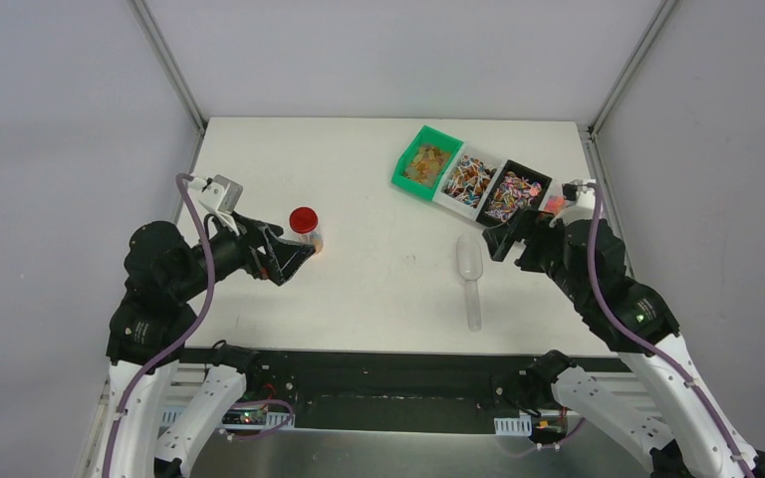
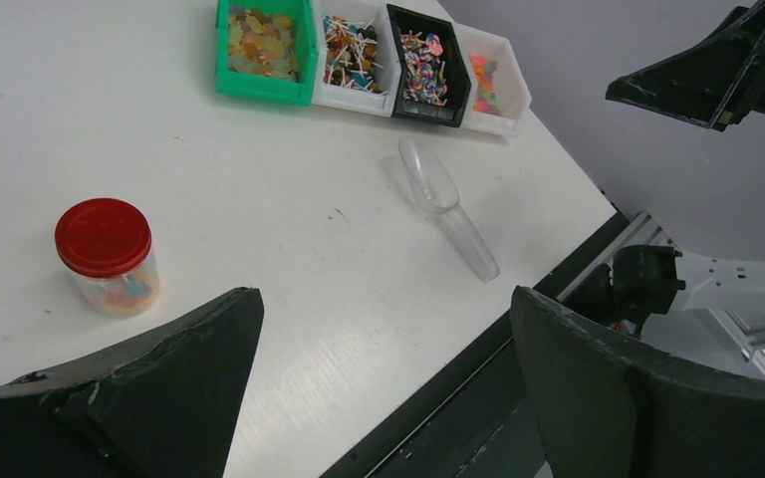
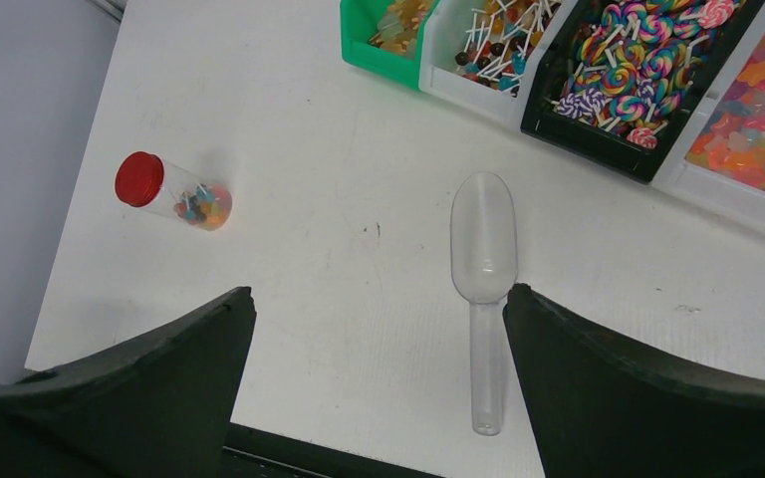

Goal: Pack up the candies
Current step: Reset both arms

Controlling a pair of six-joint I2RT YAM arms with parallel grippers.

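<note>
White table (image 1: 379, 199) held candies (image 3: 637, 60) in far-right bins (image 2: 259, 88), jar (image 1: 306, 231) at left, scoop (image 1: 470, 274) between. I noted left gripper (image 2: 383, 299) and right gripper (image 3: 379, 294) spread wide, holding nothing.

Bins: four in a row at the far right of the surface (image 1: 379, 299), namely one green bin (image 2: 262, 88), one white bin (image 2: 354, 98), one black bin (image 2: 428, 112) and a second white bin (image 2: 495, 121); each holds candies (image 3: 637, 60), too many to count. One clear scoop (image 2: 443, 204); one jar (image 2: 110, 284) with one red lid (image 2: 103, 236). Two arms, one end effector each: left end effector (image 1: 297, 257), right end effector (image 1: 498, 239).
</note>
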